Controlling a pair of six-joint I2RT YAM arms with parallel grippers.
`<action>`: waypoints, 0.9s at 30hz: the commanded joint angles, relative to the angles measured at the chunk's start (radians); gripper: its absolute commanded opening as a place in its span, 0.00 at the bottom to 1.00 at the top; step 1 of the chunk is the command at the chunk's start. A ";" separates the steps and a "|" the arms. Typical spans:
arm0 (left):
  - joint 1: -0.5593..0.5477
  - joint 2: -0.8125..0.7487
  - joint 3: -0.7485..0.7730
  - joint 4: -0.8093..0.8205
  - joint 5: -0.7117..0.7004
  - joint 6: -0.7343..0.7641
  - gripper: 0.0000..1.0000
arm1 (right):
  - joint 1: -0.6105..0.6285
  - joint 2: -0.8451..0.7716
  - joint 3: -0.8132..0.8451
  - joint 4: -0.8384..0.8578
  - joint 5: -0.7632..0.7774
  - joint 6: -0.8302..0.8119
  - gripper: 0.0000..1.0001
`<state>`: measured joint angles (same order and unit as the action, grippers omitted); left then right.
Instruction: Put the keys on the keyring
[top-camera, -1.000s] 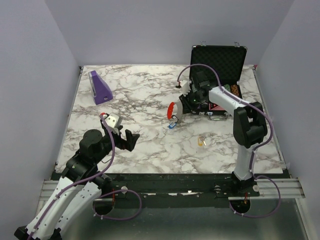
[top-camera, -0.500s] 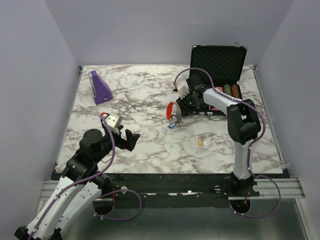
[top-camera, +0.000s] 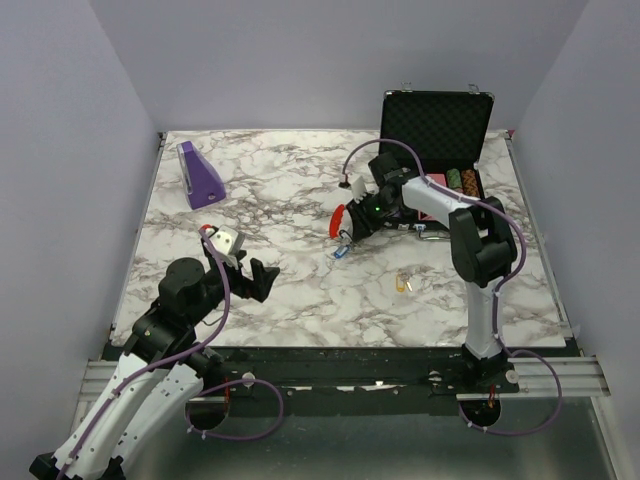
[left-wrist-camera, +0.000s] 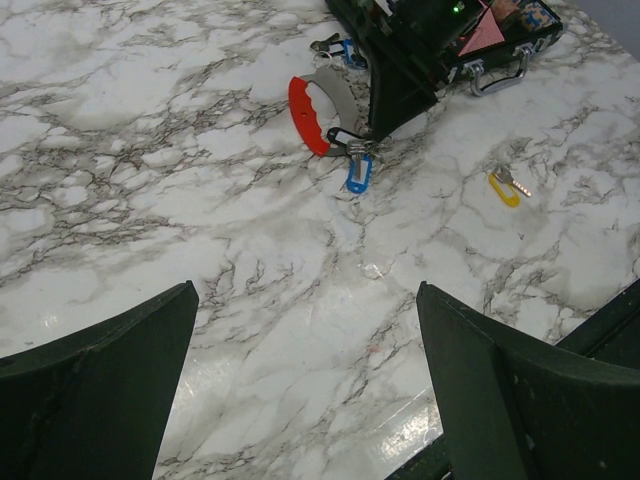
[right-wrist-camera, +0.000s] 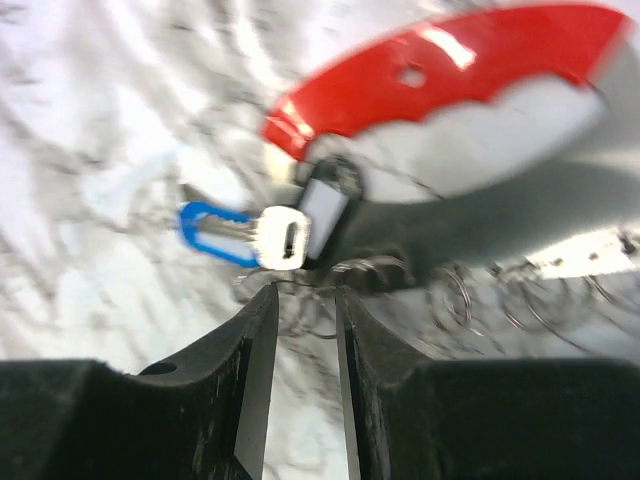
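Note:
The keyring (top-camera: 338, 218) lies mid-table: a red crescent (right-wrist-camera: 450, 60), a grey tag (right-wrist-camera: 322, 208) and thin metal rings. A blue key (right-wrist-camera: 215, 232) hangs on it and shows in the top view (top-camera: 342, 251). My right gripper (top-camera: 352, 228) is at the bunch, its jaws nearly together on a thin ring (right-wrist-camera: 310, 300). The yellow key (top-camera: 403, 283) lies loose nearer the front and shows in the left wrist view (left-wrist-camera: 503, 185). Another blue key (left-wrist-camera: 345, 50) lies behind the crescent. My left gripper (top-camera: 255, 278) is open and empty at front left.
An open black case (top-camera: 436, 120) with poker chips (top-camera: 462, 181) stands at the back right, just behind the right gripper. A purple wedge-shaped object (top-camera: 200, 175) stands at the back left. The table's front edge (left-wrist-camera: 600, 330) is close to the left gripper.
The right gripper has shifted a little to the left, and the red crescent and blue key moved left with it. The left arm has not moved.

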<state>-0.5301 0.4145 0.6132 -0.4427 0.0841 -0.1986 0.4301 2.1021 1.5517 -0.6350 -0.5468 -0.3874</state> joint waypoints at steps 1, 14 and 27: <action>0.005 -0.006 0.008 0.024 0.019 -0.004 0.99 | 0.041 0.010 0.048 -0.074 -0.208 -0.022 0.38; 0.010 -0.002 0.007 0.027 0.019 -0.002 0.99 | 0.012 -0.044 0.016 0.021 0.079 0.088 0.43; 0.016 0.000 0.008 0.030 0.034 -0.004 0.99 | -0.011 -0.021 0.005 0.066 0.105 0.137 0.38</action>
<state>-0.5228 0.4149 0.6132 -0.4397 0.0906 -0.1986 0.4152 2.0975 1.5604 -0.5922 -0.4374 -0.2703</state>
